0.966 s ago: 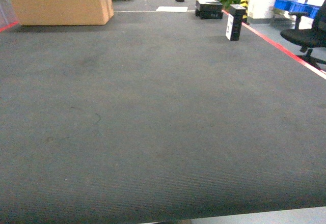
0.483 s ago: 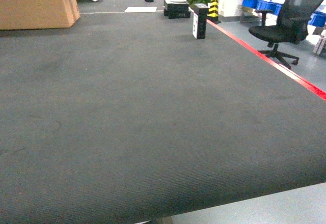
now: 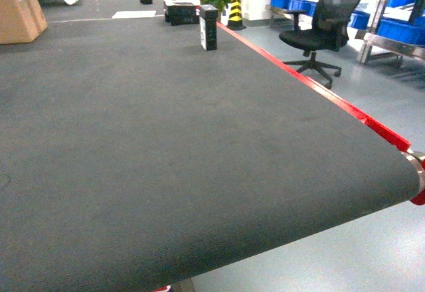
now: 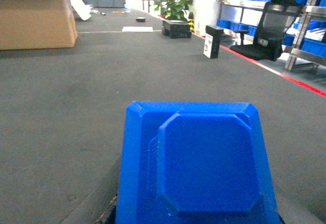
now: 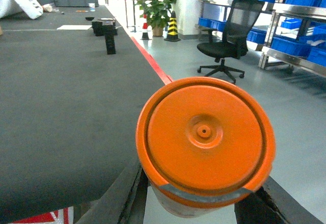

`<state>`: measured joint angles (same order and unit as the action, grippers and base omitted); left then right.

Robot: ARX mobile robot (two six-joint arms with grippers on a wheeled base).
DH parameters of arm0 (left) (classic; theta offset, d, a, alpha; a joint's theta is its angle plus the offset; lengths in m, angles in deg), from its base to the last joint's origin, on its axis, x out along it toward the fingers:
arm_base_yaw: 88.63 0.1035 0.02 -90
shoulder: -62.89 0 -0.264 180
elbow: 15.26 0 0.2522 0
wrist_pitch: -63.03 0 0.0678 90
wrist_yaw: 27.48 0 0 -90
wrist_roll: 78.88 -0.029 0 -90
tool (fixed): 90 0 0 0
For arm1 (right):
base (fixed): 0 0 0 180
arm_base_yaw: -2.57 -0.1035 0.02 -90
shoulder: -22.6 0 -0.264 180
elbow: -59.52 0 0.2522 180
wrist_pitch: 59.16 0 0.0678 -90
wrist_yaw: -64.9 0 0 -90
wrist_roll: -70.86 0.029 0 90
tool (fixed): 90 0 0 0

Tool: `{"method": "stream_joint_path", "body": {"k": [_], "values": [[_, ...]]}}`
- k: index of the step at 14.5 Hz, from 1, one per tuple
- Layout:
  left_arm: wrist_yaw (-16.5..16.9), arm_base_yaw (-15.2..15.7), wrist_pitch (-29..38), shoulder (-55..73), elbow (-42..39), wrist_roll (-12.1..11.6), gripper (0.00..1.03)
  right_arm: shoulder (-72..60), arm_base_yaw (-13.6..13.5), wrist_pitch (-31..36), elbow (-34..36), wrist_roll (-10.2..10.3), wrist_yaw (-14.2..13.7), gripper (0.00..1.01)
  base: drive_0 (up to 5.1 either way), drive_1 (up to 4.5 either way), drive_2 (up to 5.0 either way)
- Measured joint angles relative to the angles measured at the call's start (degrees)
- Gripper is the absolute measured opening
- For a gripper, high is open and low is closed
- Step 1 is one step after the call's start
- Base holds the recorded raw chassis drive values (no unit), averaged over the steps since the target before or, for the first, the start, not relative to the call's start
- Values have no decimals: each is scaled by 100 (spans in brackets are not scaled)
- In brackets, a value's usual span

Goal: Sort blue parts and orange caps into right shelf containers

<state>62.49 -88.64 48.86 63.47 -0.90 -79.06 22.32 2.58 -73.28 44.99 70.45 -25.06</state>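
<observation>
The left wrist view is filled low down by a blue part (image 4: 196, 168), a blocky piece with an octagonal raised face. My left gripper (image 4: 196, 220) is shut on it, with only a dark finger (image 4: 109, 206) showing beside it. In the right wrist view a round orange cap (image 5: 205, 135) sits between two dark fingers (image 5: 125, 193), and my right gripper (image 5: 201, 211) is shut on it over the belt's edge. Blue shelf containers (image 3: 400, 32) stand on metal racks at the far right, and the containers (image 5: 294, 45) also show beyond the cap. Neither gripper appears in the head view.
Dark grey conveyor belt with a red side frame (image 3: 312, 86) ends at a corner on the right. A black office chair (image 3: 317, 36) stands on the grey floor before the racks. A small black box (image 3: 208, 26), a cone (image 3: 234, 10) and a cardboard box (image 4: 35, 18) lie farther off.
The head view has swung to the right. The cardboard box slid off to the left, and the belt's right corner came into view.
</observation>
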Motion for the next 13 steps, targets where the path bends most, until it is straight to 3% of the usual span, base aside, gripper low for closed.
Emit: {"method": "stream_joint_path", "body": {"k": [13], "values": [[0, 0, 0, 0, 0, 0, 43, 0, 0, 0, 0, 0, 0, 41, -160, -160, -160]]}}
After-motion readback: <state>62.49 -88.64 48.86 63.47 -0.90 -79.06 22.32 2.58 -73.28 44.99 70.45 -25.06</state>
